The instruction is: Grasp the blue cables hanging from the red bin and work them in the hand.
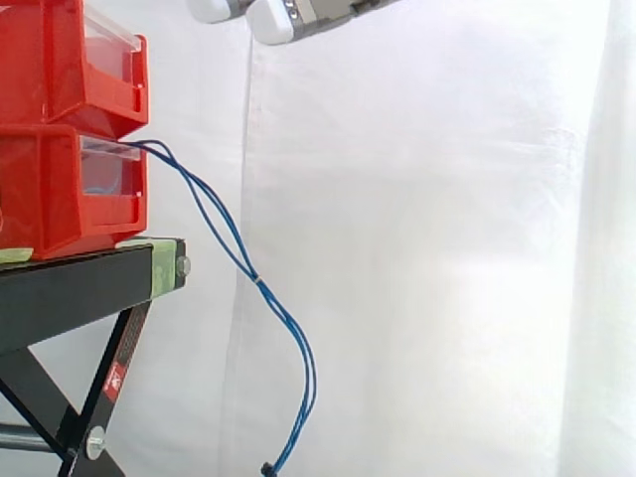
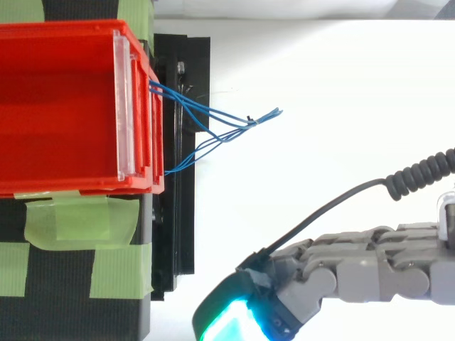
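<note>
Two red bins stand stacked at the left of the side view, the upper bin [image 1: 60, 60] on the lower bin [image 1: 45, 199], both on a black stand [image 1: 70, 288] before a white curtain [image 1: 427, 248]. From the front of the lower bin the blue cables [image 1: 255, 279] run out to the right and hang free in a long curve, their ends near the bottom edge. The hand [image 1: 308, 15] hovers at the top edge, high above the cables and well apart from them, its pale fingertips [image 1: 270, 22] pointing left. In the top view the upper bin [image 2: 64, 106] lies at the left, with a clear front panel [image 2: 122, 106] and strips of green tape [image 2: 67, 220] on the stand beside it. The blue cables [image 2: 250, 122] fan out from under the bin's front and gather to a point on the right. The hand [image 2: 355, 266] reaches in from the right at the near side, fingers stretched out leftward and holding nothing, one fingertip [image 2: 231, 323] glowing cyan and green, well clear of the cables.
</note>
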`<action>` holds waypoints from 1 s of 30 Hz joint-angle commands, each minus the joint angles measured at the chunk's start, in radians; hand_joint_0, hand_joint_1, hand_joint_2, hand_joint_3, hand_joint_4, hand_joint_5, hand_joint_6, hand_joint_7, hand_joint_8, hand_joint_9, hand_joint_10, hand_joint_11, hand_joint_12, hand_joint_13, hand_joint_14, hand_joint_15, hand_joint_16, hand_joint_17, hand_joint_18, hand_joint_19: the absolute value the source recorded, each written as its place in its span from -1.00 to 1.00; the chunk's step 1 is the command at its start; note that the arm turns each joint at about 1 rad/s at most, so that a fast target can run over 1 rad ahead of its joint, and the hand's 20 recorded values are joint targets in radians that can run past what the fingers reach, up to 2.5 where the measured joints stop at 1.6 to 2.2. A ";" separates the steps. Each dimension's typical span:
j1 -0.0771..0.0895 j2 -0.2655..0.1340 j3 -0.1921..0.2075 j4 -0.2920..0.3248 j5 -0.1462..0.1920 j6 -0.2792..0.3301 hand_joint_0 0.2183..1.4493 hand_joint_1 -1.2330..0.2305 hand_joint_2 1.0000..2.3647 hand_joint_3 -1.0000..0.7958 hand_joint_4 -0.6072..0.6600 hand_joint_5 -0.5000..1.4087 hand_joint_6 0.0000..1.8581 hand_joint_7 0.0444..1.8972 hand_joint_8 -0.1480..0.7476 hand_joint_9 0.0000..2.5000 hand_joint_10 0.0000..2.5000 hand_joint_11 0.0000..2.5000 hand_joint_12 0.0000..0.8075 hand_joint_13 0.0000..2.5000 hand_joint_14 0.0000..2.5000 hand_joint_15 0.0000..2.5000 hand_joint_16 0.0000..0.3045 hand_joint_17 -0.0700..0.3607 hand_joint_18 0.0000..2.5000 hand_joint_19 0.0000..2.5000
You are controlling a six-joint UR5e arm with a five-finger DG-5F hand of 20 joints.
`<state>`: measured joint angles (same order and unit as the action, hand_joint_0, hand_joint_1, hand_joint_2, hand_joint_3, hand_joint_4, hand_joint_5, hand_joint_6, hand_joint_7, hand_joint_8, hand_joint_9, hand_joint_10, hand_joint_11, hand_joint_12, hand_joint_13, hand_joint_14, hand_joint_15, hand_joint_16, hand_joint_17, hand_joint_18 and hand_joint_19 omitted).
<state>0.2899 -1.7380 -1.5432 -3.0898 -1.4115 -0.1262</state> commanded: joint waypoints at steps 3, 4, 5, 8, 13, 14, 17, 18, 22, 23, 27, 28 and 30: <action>0.000 0.000 -0.002 0.019 -0.012 -0.052 -0.01 0.02 -1.00 -0.93 0.27 -0.78 -0.99 -0.29 -0.01 -0.90 -1.00 -0.89 -0.08 -0.94 -0.99 -0.79 -0.60 -0.05 -0.91 -0.73; 0.000 0.000 -0.002 0.017 -0.015 -0.064 -0.01 0.02 -1.00 -0.93 0.27 -0.78 -0.99 -0.29 -0.01 -0.90 -1.00 -0.89 -0.08 -0.94 -0.99 -0.79 -0.60 -0.04 -0.91 -0.73; 0.000 0.000 -0.003 0.019 -0.017 -0.076 -0.01 0.02 -1.00 -0.93 0.27 -0.78 -0.99 -0.28 -0.01 -0.90 -1.00 -0.90 -0.08 -0.94 -0.99 -0.79 -0.61 -0.05 -0.91 -0.72; 0.000 0.000 -0.012 0.025 -0.030 -0.135 -0.01 0.02 -1.00 -0.93 0.27 -0.78 -0.99 -0.28 -0.01 -0.90 -1.00 -0.89 -0.08 -0.94 -0.99 -0.80 -0.61 -0.05 -0.91 -0.73; 0.000 0.000 -0.011 0.057 -0.035 -0.144 -0.01 0.02 -1.00 -0.93 0.27 -0.77 -0.99 -0.29 -0.01 -0.90 -1.00 -0.89 -0.08 -0.94 -0.99 -0.79 -0.60 -0.05 -0.90 -0.73; 0.002 0.000 -0.011 0.065 -0.035 -0.128 -0.02 0.02 -0.99 -0.92 0.27 -0.77 -0.99 -0.28 -0.01 -0.90 -1.00 -0.90 -0.08 -0.94 -0.99 -0.79 -0.60 -0.05 -0.90 -0.73; 0.003 0.000 -0.011 0.063 -0.030 -0.075 -0.01 0.02 -0.99 -0.93 0.27 -0.77 -0.99 -0.28 0.00 -0.90 -1.00 -0.89 -0.08 -0.94 -0.99 -0.79 -0.60 -0.05 -0.90 -0.72; 0.003 0.000 -0.012 0.063 -0.029 -0.024 -0.02 0.02 -1.00 -0.92 0.27 -0.77 -0.99 -0.28 0.00 -0.90 -1.00 -0.89 -0.08 -0.94 -0.99 -0.78 -0.60 -0.05 -0.90 -0.72; 0.003 -0.002 -0.040 0.057 -0.032 0.023 -0.01 0.02 -1.00 -0.93 0.28 -0.77 -0.99 -0.28 0.00 -0.90 -1.00 -0.89 -0.08 -0.94 -0.99 -0.79 -0.60 -0.05 -0.90 -0.72; 0.003 -0.002 -0.072 0.063 -0.032 0.023 -0.01 0.02 -1.00 -0.93 0.28 -0.77 -0.99 -0.28 0.00 -0.89 -1.00 -0.89 -0.08 -0.94 -0.99 -0.79 -0.60 -0.05 -0.90 -0.72; 0.003 0.000 -0.179 0.134 -0.034 0.020 -0.01 0.02 -1.00 -0.93 0.28 -0.77 -0.99 -0.28 0.00 -0.89 -1.00 -0.89 -0.08 -0.94 -0.99 -0.79 -0.60 -0.05 -0.90 -0.72; 0.003 0.000 -0.179 0.134 -0.034 0.020 -0.01 0.02 -1.00 -0.93 0.28 -0.77 -0.99 -0.28 0.00 -0.89 -1.00 -0.88 -0.08 -0.94 -0.99 -0.79 -0.60 -0.05 -0.90 -0.72; 0.003 0.000 -0.242 0.211 -0.029 0.014 -0.01 0.02 -1.00 -0.93 0.28 -0.77 -0.99 -0.28 0.00 -0.89 -1.00 -0.89 -0.08 -0.94 -0.99 -0.79 -0.60 -0.05 -0.90 -0.72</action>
<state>0.2929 -1.7385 -1.7005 -2.9663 -1.4440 -0.1076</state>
